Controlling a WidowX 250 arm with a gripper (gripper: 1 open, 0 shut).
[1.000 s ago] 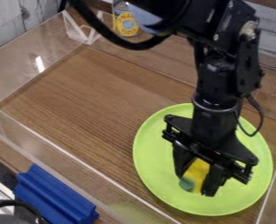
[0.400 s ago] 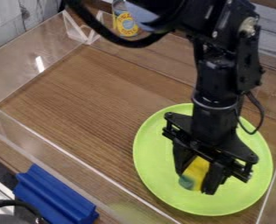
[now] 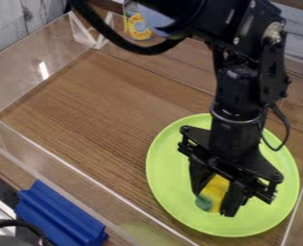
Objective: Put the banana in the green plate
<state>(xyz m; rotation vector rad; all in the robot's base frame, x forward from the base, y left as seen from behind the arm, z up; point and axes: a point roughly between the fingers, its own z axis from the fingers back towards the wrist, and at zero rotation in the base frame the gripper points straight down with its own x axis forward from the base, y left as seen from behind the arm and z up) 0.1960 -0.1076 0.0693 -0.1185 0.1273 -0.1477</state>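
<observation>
A: Nothing has moved since the earlier frame; tool [image 3: 223,195] unchanged?

B: Yes. Fingers closed on the banana [image 3: 212,193], pointing straight down over the green plate [image 3: 166,159] on the counter [image 3: 102,96].

A: Labels?

B: Round yellow sticker [image 3: 139,24] on an object in the background, unreadable.

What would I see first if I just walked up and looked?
The big black robot arm on the right, reaching straight down. Its pincer is shut on a little yellow banana right over the bright green plate. A blue block sits at the bottom left.
</observation>
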